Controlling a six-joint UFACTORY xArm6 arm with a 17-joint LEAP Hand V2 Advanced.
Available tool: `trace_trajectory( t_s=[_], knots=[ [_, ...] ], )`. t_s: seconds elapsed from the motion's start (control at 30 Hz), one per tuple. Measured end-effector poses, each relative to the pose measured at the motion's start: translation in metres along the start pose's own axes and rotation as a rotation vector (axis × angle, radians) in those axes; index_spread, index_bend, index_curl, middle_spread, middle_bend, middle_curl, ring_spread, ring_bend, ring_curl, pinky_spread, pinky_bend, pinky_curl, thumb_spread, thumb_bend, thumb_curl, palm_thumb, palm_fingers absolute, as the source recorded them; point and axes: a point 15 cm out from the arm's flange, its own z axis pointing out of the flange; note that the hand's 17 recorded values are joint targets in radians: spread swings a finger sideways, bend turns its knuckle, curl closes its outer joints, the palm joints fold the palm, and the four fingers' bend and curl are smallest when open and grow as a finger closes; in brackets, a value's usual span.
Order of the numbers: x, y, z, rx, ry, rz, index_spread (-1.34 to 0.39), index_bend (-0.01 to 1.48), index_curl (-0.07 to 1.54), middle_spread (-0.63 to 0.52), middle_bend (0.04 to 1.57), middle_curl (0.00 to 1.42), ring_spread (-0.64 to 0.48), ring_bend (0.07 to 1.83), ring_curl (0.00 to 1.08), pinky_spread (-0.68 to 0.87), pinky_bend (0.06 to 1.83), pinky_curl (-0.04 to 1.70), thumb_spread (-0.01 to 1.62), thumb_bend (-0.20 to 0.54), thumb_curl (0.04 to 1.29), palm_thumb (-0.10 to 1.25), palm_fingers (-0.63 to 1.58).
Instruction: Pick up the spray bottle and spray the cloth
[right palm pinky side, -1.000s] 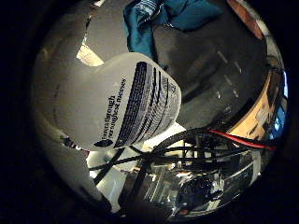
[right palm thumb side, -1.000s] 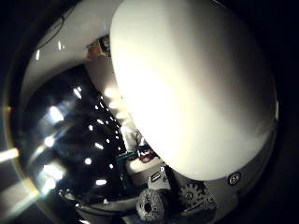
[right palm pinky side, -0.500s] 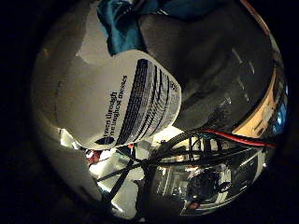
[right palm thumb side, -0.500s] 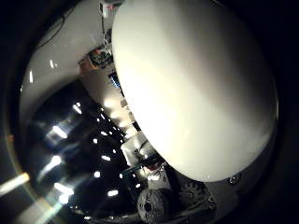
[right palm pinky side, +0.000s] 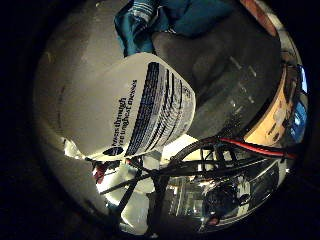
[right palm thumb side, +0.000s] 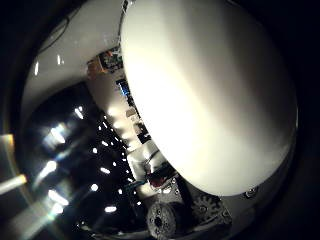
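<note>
Bottle (right palm pinky side: 125, 110) sits right against the palm, white body filling most of the thumb-side view; its nozzle is out of sight. Teal cloth (right palm pinky side: 165, 20) lies beyond the bottle, partly cut off. Hand (right palm thumb side: 185, 215) shows only geared parts, so can't tell its grip.

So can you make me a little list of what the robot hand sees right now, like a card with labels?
bottle: white spray bottle, very close to the palm, fills much of both views
label: printed panel with dark lines on the bottle's side
cloth: teal cloth, crumpled, lying on the grey surface beyond the bottle
bottle and cloth: the bottle covers part of the cloth; contact cannot be told
hand: geared parts of the hand show at the edge; finger pose cannot be told
spraying: no spray visible
</note>
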Motion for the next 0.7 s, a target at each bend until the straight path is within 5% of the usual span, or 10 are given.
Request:
trace_trajectory(
  t_s=[0.37,0.7],
  knots=[
    [0.006,-0.017,0.009,-0.004,-0.086,0.0,-0.24,1.13,0.82,-0.14,1.35,0.69,-0.19,1.46,0.64,-0.26,1.08,1.22,1.13,-0.013,0.7,0.83,1.15],
    [-0.058,-0.014,-0.022,0.148,-0.144,-0.179,-0.25,1.11,0.83,-0.14,1.35,0.69,-0.19,1.46,0.64,-0.26,1.08,1.23,1.1,-0.016,0.7,0.82,1.15]
  ],
)
